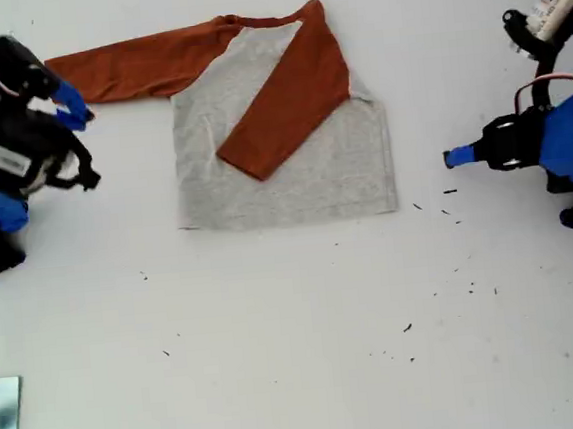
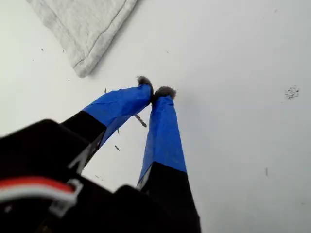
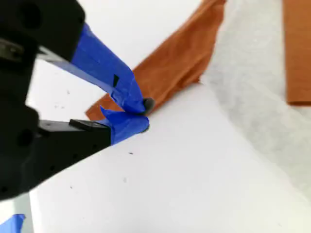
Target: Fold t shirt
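Both claws pinched closed, empty — t shirt (image 1: 292,164) logo hidden, one sleeve folded across.

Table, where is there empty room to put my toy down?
The wide white stretch of table below the shirt in the exterior view is bare apart from specks. Beside the shirt it is crowded: my second claw at the outstretched sleeve, my first claw opposite.

Our exterior view looks straight down; both wrist views peer close along their jaws, each sharing the t shirt (image 1: 280,145)
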